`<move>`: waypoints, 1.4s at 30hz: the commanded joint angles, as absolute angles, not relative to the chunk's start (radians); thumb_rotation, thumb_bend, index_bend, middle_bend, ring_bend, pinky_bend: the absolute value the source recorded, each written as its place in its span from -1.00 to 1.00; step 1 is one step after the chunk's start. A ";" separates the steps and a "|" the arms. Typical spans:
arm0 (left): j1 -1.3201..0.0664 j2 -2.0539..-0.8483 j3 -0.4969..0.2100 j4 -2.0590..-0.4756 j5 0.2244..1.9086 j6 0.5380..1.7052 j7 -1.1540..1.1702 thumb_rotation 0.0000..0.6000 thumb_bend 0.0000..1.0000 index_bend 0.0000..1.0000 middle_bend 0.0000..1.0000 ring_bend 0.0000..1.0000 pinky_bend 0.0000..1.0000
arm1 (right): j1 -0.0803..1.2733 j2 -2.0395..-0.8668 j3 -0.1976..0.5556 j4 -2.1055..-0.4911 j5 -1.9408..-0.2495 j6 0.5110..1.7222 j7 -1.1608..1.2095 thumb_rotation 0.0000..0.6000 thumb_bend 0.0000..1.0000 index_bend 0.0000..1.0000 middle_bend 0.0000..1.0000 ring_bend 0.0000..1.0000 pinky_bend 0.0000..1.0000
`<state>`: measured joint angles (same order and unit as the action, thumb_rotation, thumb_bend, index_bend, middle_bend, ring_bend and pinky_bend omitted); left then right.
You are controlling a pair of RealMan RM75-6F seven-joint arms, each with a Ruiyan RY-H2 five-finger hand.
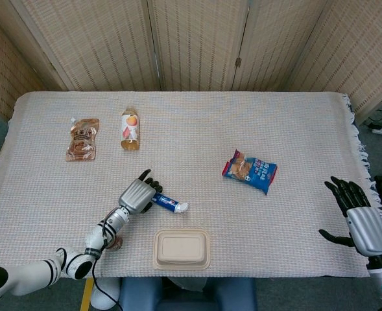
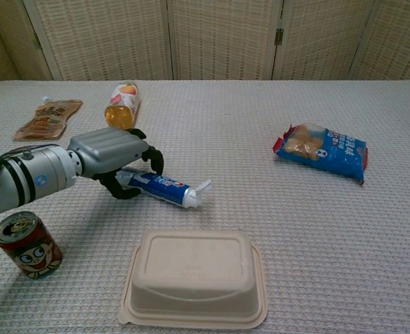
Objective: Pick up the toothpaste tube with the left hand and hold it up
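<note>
The left hand is curling its dark fingers over the far-left end of the toothpaste tube, which is lying flat on the table, near centre; whether they are gripping is unclear. The right hand is hovering open, fingers spread, at the right edge.

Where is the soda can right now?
In the chest view the soda can stands at the table's near-left edge, left of the takeout box, under the left arm.

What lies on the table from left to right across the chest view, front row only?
Red can → left hand over the tail of the toothpaste tube → beige lidded container.
</note>
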<state>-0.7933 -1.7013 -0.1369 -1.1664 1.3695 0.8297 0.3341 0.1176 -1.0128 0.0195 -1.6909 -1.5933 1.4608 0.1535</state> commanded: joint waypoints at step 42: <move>-0.767 -1.567 -0.165 -1.489 1.323 0.942 0.122 1.00 0.34 0.47 0.49 0.31 -0.12 | 0.478 -1.092 0.114 -1.875 -1.670 1.065 0.020 1.00 -0.65 -0.56 -0.90 -1.00 -1.00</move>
<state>-0.7620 -1.5764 -0.1539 -1.4629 1.3437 0.9458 0.0969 0.4464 -1.0734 0.0957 -1.8490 -1.6902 1.1071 0.0450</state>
